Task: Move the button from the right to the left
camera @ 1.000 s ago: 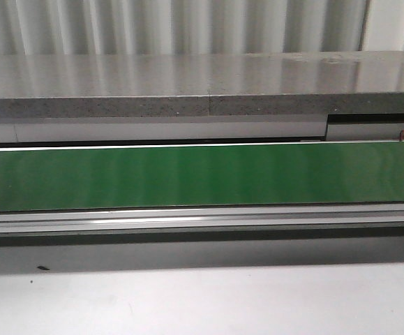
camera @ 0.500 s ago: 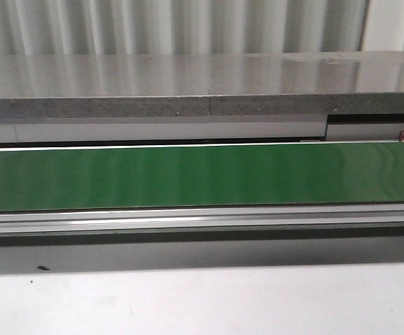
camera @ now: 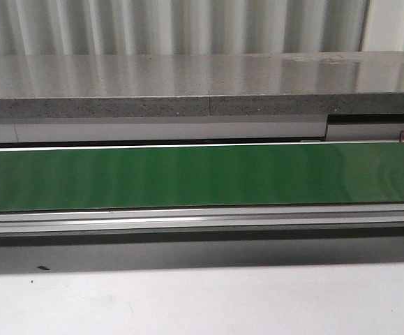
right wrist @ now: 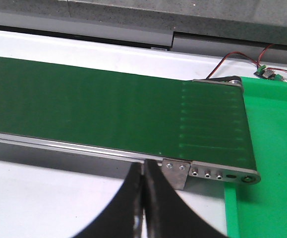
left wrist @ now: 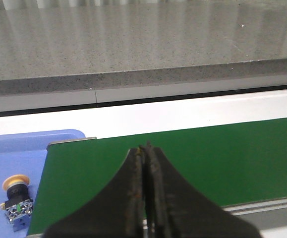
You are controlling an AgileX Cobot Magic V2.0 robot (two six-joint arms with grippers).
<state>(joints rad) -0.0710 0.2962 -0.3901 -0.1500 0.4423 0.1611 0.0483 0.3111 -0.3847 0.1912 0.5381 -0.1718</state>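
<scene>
one long green belt (camera: 202,174) runs across the bench (camera: 202,300), the natural route for carrying parts sideways. past the belt's left end lies a blue tray (left wrist: 14,163), and the button (left wrist: 15,198) stands upright in it, yellow cap pointing up, so the move looks finished. a green tray (right wrist: 274,148) sits past the belt's right end. the left claw (left wrist: 144,148) and right claw (right wrist: 143,166) both hang pinched together, holding nothing, just short of the belt.
</scene>
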